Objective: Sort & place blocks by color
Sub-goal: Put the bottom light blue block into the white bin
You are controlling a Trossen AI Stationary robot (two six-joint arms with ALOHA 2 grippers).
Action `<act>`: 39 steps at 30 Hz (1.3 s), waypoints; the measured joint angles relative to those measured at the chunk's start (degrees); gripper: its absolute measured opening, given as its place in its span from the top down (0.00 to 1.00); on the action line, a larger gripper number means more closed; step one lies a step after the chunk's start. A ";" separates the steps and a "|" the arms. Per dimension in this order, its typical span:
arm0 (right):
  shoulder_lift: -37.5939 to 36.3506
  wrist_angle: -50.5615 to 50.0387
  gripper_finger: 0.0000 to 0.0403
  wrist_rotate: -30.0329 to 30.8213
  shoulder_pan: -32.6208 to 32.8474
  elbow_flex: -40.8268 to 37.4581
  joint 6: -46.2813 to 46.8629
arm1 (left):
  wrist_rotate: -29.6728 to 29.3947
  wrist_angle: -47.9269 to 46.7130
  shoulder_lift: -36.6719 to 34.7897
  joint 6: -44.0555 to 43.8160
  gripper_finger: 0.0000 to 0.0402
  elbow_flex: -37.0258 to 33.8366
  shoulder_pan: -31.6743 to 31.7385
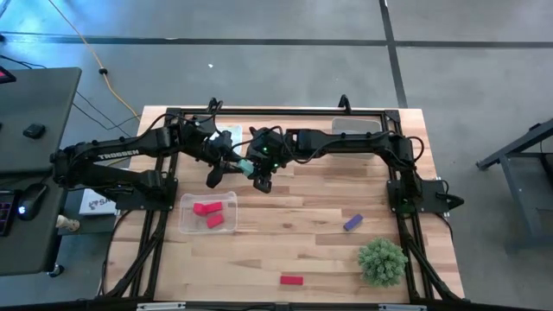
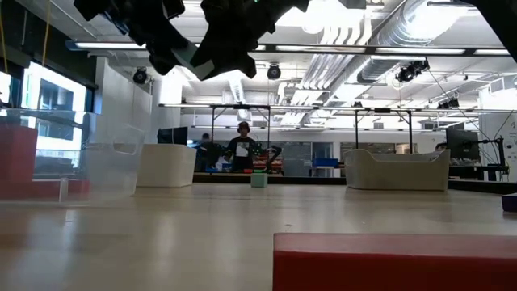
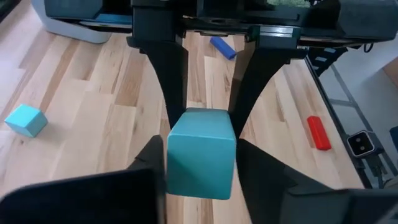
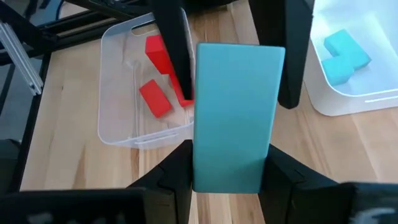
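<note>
Nearest the front edge lies a loose red rectangular block [image 1: 291, 280], with a spiky green ball-shaped plant [image 1: 382, 262] to its right. A low sweep there could knock the block off the table. A small purple block [image 1: 352, 223] lies farther in.

Mid-table, both grippers meet on one teal-green rectangular block [image 4: 239, 112], held in the air. The right gripper [image 4: 230, 168] pinches its long sides and the left gripper [image 3: 199, 168] has its fingers against its end (how firmly, I cannot tell). If the right lets go early, the block drops – possibly into the clear plastic tray of red blocks [image 4: 118, 134] just below, the wrong colour.

Bare wood lies to the front right of the pair – ample room. Farther back, the pale tray holding teal blocks [image 4: 373, 102] sits near the black frame, so the approach there is tighter.
</note>
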 joint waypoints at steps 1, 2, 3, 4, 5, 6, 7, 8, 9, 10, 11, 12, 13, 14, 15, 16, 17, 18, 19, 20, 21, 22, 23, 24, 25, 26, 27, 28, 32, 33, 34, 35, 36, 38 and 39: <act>0.00 0.02 0.72 -0.01 0.00 0.00 0.00 | -0.02 -0.02 0.00 0.28 0.78 0.00 0.00; 0.00 0.02 0.72 0.05 0.02 0.00 0.00 | 0.09 -0.02 0.00 0.63 0.81 0.00 0.00; 0.00 -0.02 0.72 -0.01 0.00 0.00 0.06 | 0.09 -0.04 0.00 1.06 0.83 0.00 0.00; 0.00 -0.08 0.72 0.00 0.00 0.00 0.30 | 0.10 -0.10 0.00 1.51 0.86 0.00 -0.02; 0.00 -0.13 0.72 0.02 -0.02 0.00 0.66 | 0.20 -0.11 0.00 1.81 0.89 0.00 -0.02; 0.00 -0.18 0.72 0.03 -0.07 0.00 0.93 | 0.23 -0.10 0.00 1.94 0.92 0.00 -0.02; 0.00 -0.21 0.72 0.00 -0.09 0.00 1.13 | 0.21 -0.09 0.00 1.98 0.95 0.00 -0.02; 0.00 -0.22 0.72 0.01 -0.11 0.00 1.18 | 0.21 -0.09 0.00 2.09 0.97 0.00 -0.02; 0.00 -0.24 0.72 0.03 -0.14 0.00 1.18 | 0.19 -0.09 0.00 2.21 0.98 0.00 -0.02; 0.00 -0.23 0.72 0.05 -0.15 0.00 1.18 | 0.17 -0.07 0.00 2.47 0.98 0.00 -0.02; 0.00 -0.22 0.71 0.15 -0.20 0.00 1.16 | 0.19 -0.04 0.00 2.75 0.98 0.00 -0.02; 0.00 -0.20 0.69 0.22 -0.22 0.00 1.18 | 0.21 0.03 0.00 2.81 0.98 0.00 -0.02; 0.00 -0.22 0.67 0.22 -0.22 0.00 1.26 | 0.21 0.10 0.00 2.89 0.99 0.00 -0.02; 0.00 -0.21 0.65 0.27 -0.20 0.00 1.30 | 0.21 0.16 0.00 3.07 0.99 0.00 -0.02; 0.00 -0.01 0.62 0.58 -0.20 0.00 1.24 | 0.14 0.25 0.00 3.31 0.99 0.00 -0.03; 0.00 0.30 0.60 0.92 -0.20 0.00 1.21 | -0.03 0.28 0.00 3.65 0.99 0.00 -0.02; 0.00 0.43 0.57 1.48 -0.20 0.00 1.25 | -0.10 0.28 0.00 4.15 0.99 0.00 -0.02; 0.00 0.39 0.55 1.90 -0.20 0.00 1.33 | -0.36 0.31 0.00 4.55 1.00 0.00 0.01; 0.00 0.33 0.53 2.29 -0.20 0.00 1.37 | -0.84 0.28 0.00 4.91 1.00 0.00 0.02; 0.00 0.24 0.52 3.07 -0.20 0.00 1.44 | -1.46 0.28 0.00 5.33 1.00 0.00 0.02; 0.00 0.21 0.51 3.95 -0.20 0.00 1.49 | -2.32 0.24 0.00 5.72 1.00 0.00 0.00; 0.00 0.21 0.50 4.85 -0.20 0.00 1.51 | -3.48 0.13 0.00 6.16 1.00 0.00 0.00; 0.00 0.01 0.49 5.54 -0.20 0.00 1.52 | -4.57 -0.14 0.00 6.76 1.00 0.00 0.11; 0.00 -0.31 0.49 6.44 -0.20 0.00 1.62 | -5.34 -0.44 0.00 7.37 1.00 0.00 0.33; 0.00 -0.63 0.49 7.44 -0.34 0.00 2.23 | -6.11 -0.56 0.00 7.67 1.00 0.00 0.58; 0.00 -1.07 0.49 8.11 -0.48 0.00 2.69 | -6.81 -0.68 0.00 7.73 1.00 0.00 0.89; 0.00 -1.80 0.49 8.46 -0.69 0.00 3.40 | -7.25 -0.95 0.00 7.75 1.00 0.00 1.34; 0.00 -2.65 0.49 8.76 -0.88 0.02 4.10 | -7.58 -1.27 0.00 7.87 1.00 0.00 1.88; 0.00 -6.58 0.48 8.55 -1.74 0.00 6.22 | -12.28 -2.58 0.00 9.42 1.00 0.00 4.08; 0.00 -7.77 0.48 8.54 -1.92 0.00 6.45 | -13.66 -3.09 0.00 9.97 1.00 0.00 4.68; 0.00 -9.06 0.48 8.53 -1.99 0.00 6.47 | -14.84 -3.67 0.00 10.50 1.00 0.00 5.34; 0.00 -10.10 0.48 8.53 -2.03 0.01 6.47 | -16.10 -4.32 0.00 10.71 1.00 0.00 6.04; 0.00 -11.12 0.48 8.51 -2.19 0.00 6.45 | -17.37 -5.00 0.02 10.71 1.00 0.00 6.77; 0.00 -12.94 0.48 8.51 -2.25 0.00 6.37 | -19.64 -6.42 0.02 10.71 1.00 0.00 8.23; 0.00 -13.66 0.48 8.56 -2.33 0.00 6.21 | -20.76 -7.35 0.02 10.65 1.00 0.00 9.00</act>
